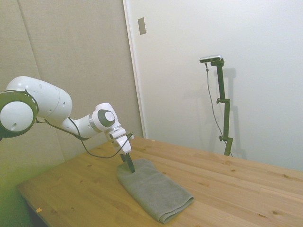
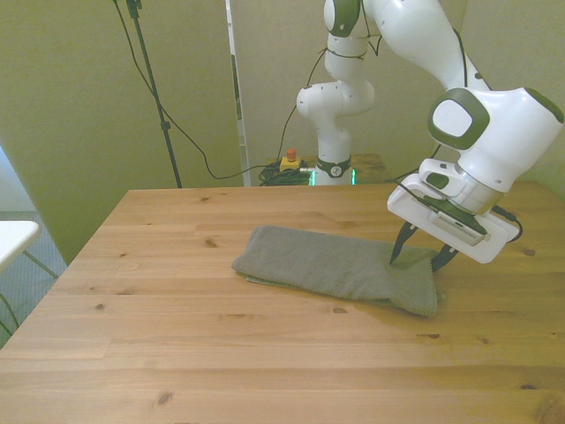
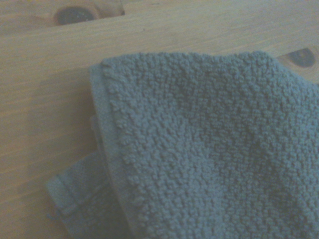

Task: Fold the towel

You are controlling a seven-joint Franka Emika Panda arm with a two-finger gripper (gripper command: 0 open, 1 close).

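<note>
Side view: grey towel [image 1: 154, 190] lies folded in a long strip on the wooden desk [image 1: 246, 189]; gripper [image 1: 129, 164] sits at its 11 o'clock end, dark fingers touching the cloth.
Front view: fingers [image 2: 398, 246] spread apart, straddling the strip's 3 o'clock end, tips at the cloth.
Wrist view: terry corner over a hemmed lower layer, desk at 9 o'clock.

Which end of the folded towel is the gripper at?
The gripper is at the towel's end on the front view's right; its other end, on the left, lies free on the table.
</note>
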